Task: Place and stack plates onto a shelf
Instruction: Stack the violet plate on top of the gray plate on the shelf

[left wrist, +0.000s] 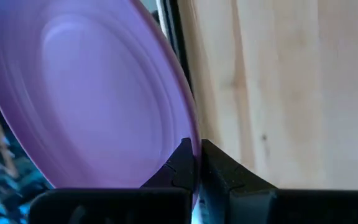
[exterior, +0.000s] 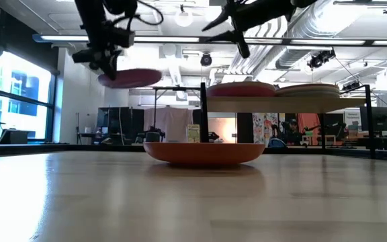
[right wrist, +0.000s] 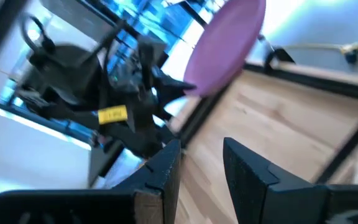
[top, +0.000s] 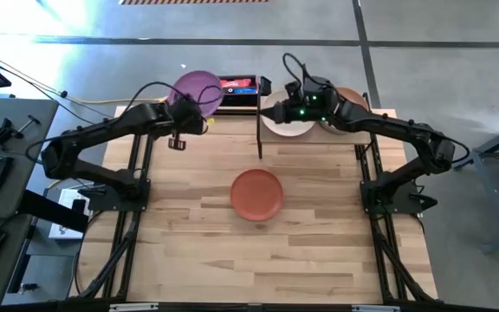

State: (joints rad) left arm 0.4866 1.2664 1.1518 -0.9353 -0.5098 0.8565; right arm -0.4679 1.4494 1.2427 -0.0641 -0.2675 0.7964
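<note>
The shelf (top: 319, 130) at the far edge of the table (top: 189, 251) already carries plates: a pale plate (top: 284, 121) on its near-centre side and a reddish-brown plate (top: 351, 97) further right, mostly hidden under the right arm; the low view shows a reddish and a pale one side by side on the platform, though how many lie stacked there cannot be told. A purple plate (top: 196, 90) is in the air, pinched by its rim in the left gripper (top: 191, 121), held off the table's far left edge, beside the shelf but not yet over it. A terracotta plate (top: 256, 194) lies untouched mid-table. The right gripper (top: 294, 111) hangs over the shelf with fingers spread, holding nothing. By this showing the job is partway: one plate in transit, one waiting
</note>
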